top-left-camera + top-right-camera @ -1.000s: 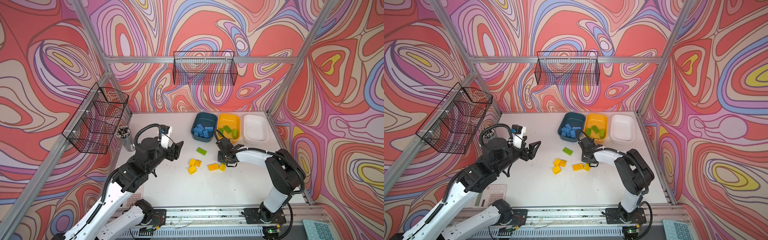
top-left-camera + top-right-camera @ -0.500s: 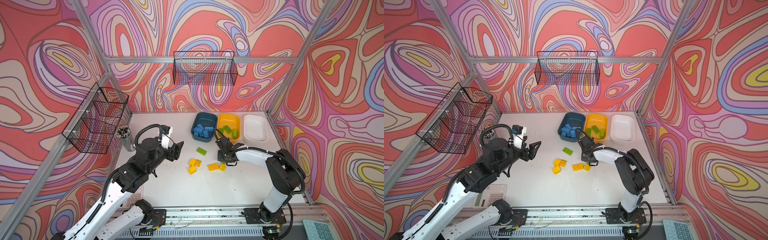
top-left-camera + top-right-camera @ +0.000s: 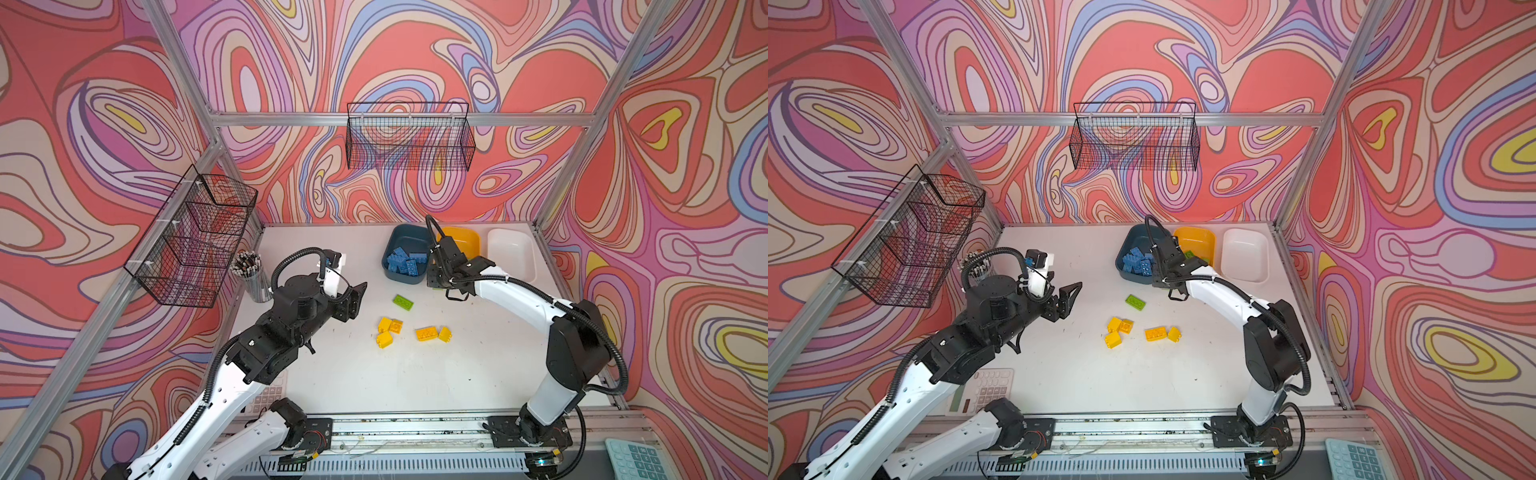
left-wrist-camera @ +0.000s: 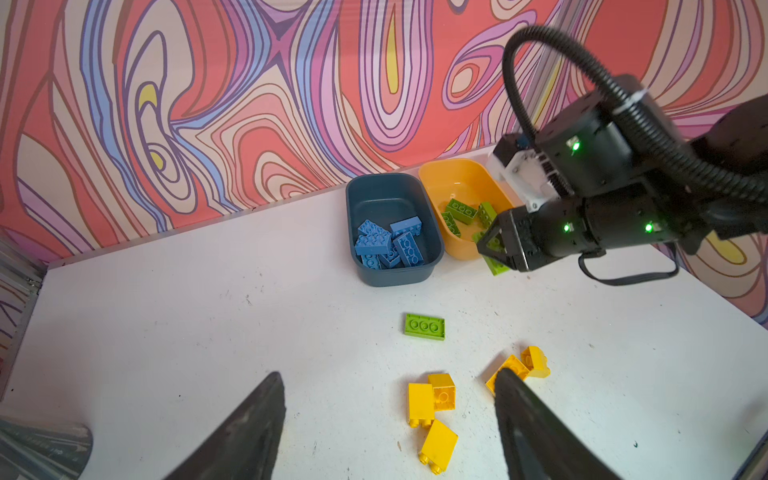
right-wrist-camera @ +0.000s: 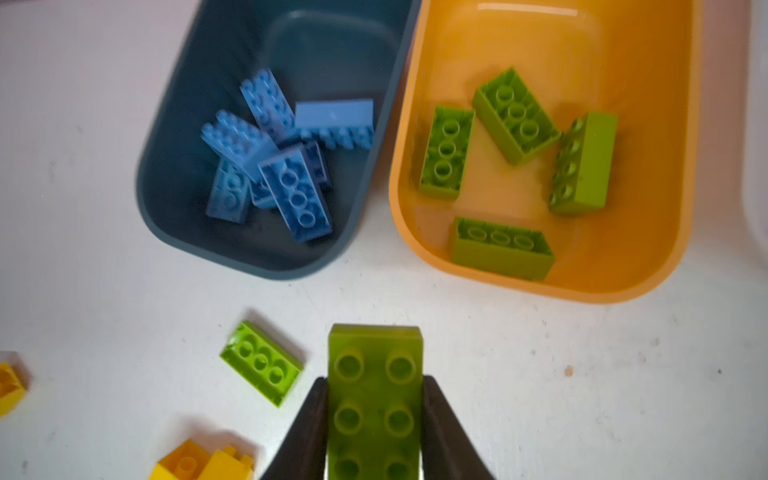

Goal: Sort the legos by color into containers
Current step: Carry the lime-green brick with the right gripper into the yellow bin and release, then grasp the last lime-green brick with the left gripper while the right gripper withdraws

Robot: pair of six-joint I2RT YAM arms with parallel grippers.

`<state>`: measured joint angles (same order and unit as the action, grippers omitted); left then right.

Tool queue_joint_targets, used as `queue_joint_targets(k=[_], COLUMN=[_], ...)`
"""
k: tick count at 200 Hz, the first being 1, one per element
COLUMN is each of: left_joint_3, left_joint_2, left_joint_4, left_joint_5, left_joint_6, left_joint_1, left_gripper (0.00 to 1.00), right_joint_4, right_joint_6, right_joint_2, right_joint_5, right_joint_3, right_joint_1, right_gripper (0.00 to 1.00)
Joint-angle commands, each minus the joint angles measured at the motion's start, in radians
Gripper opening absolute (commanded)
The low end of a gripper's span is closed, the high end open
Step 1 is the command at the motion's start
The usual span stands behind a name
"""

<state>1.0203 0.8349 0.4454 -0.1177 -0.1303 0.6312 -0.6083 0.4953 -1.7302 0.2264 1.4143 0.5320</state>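
The right gripper (image 5: pixel 376 388) is clamped on a lime green 2x4 brick (image 5: pixel 374 353). One black finger lies flat against each long side. The studs face the wrist camera, and the brick's far end sticks out past the fingertips. In the left wrist view the gripper hangs just off the near short end of the yellow-orange tub (image 4: pixel 432 187), with the brick pointing down below the fingers. Whether the brick touches the table (image 3: pixel 415 374) I cannot tell.

Inside the yellow-orange tub lie four more lime green bricks (image 5: pixel 515 114), spread apart. Three lie hollow side up and one lies on its long side.

The teal-blue tub (image 5: pixel 174 187) stands just beside the yellow-orange tub, their long sides almost meeting. It holds a loose heap of blue bricks (image 5: pixel 291 183). The white tub (image 3: pixel 511 253) stands against the yellow-orange tub's other long side.

A loose lime green brick (image 3: pixel 403 302) lies flat on the table with its hollow side up. It is near the yellow-orange tub's near end, over toward the teal-blue side.

Farther from the yellow-orange tub lie five yellow bricks (image 3: pixel 388 330), three clustered together and two touching as a pair.

The left gripper (image 3: pixel 358 296) hovers with its fingers spread wide and nothing between them. It is well apart from the yellow-orange tub, on the far side of the loose bricks, and points toward them.
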Motion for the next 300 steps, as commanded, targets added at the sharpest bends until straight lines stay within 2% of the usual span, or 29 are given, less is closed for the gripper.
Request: queue_joint_targets(k=[1, 57, 121, 156, 183, 198, 238, 300], left_joint_3=[-0.005, -0.004, -0.005, -0.005, -0.006, -0.010, -0.012, 0.018], left_joint_2=[0.004, 0.015, 0.023, 0.027, 0.034, 0.038, 0.084, 0.266], left_joint_4=[0.004, 0.006, 0.008, 0.009, 0.009, 0.005, 0.005, 0.035], left_joint_5=[-0.014, -0.014, -0.019, -0.022, -0.032, -0.041, -0.039, -0.050], left_joint_6=[0.018, 0.021, 0.027, 0.030, 0.034, 0.040, 0.039, 0.026], left_joint_1=[0.009, 0.012, 0.013, 0.015, 0.015, 0.015, 0.015, 0.014], left_gripper=[0.79, 0.79, 0.79, 0.79, 0.79, 0.79, 0.79, 0.80], right_joint_4=[-0.047, -0.027, 0.004, 0.004, 0.002, 0.005, 0.084, 0.394], right_joint_6=[-0.044, -0.061, -0.041, -0.042, -0.043, -0.044, -0.039, -0.024], right_joint_2=[-0.025, -0.146, -0.263, -0.288, -0.283, -0.270, -0.128, 0.324], right_joint_5=[-0.018, -0.136, -0.199, -0.203, -0.202, -0.201, -0.223, -0.289], right_joint_3=[0.076, 0.219, 0.312, 0.343, 0.350, 0.344, 0.218, -0.290], right_joint_1=[-0.056, -0.218, -0.283, -0.291, -0.294, -0.296, -0.295, -0.295], right_gripper=[0.26, 0.26, 0.32, 0.43, 0.61, 0.66, 0.69, 0.73])
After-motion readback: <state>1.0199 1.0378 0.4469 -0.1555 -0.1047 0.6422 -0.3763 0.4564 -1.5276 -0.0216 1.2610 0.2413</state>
